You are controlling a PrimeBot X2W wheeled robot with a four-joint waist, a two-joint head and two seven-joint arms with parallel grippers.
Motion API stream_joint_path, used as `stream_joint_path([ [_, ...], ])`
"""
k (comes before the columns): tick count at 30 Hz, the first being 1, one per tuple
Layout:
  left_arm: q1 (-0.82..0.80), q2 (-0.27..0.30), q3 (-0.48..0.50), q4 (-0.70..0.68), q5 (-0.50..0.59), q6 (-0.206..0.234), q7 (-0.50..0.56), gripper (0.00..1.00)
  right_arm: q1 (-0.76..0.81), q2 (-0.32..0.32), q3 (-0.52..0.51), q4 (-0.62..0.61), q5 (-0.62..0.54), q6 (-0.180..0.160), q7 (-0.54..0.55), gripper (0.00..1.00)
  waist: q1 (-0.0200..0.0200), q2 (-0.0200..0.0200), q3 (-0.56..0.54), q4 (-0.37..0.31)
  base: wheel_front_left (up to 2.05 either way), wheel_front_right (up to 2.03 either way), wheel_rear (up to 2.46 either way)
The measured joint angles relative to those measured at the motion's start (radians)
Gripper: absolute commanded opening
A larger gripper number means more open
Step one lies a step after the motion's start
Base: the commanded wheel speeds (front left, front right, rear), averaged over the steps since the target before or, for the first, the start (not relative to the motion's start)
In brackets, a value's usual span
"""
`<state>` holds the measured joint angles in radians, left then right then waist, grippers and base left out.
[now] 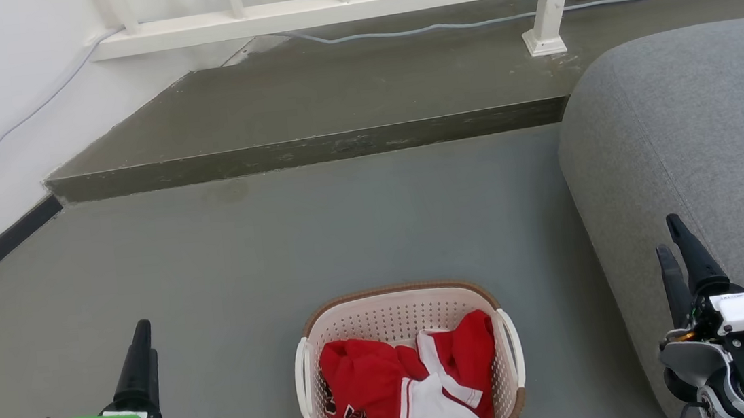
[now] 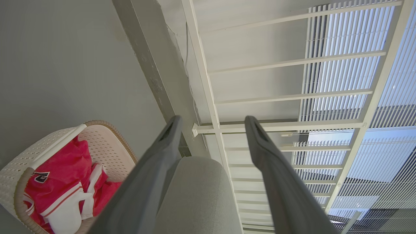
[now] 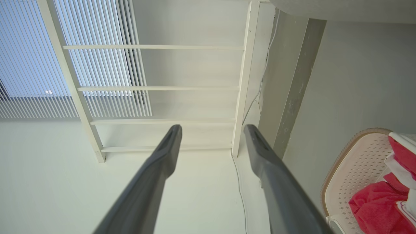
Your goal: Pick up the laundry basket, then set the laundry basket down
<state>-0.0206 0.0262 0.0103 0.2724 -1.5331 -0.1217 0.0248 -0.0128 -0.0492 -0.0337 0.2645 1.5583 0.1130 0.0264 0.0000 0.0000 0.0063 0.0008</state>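
The left claw (image 2: 212, 121) is held low, left of the laundry basket (image 1: 393, 317) and well apart from it, spread wide with nothing held. The right claw (image 3: 213, 128) is held low at the right, by a gray sofa (image 1: 699, 136), spread wide and empty as well. The basket is set on the floor (image 1: 266, 246) between them. Red and white clothes (image 1: 389, 385) are piled inside. A black mark (image 2: 41, 176) on the red cloth cannot be read. A step (image 1: 307, 106) is seen behind.
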Motion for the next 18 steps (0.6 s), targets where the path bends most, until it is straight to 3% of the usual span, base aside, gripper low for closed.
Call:
stream_joint_path([
  [18,-0.015,0.025,-0.051,-0.025,0.212,0.0,-0.055,1.0,-0.021,-0.06,0.089,-0.029,-0.21,0.0,-0.07,1.0,0.0,0.0,0.002,-0.003,0.0,0.0,0.0],
])
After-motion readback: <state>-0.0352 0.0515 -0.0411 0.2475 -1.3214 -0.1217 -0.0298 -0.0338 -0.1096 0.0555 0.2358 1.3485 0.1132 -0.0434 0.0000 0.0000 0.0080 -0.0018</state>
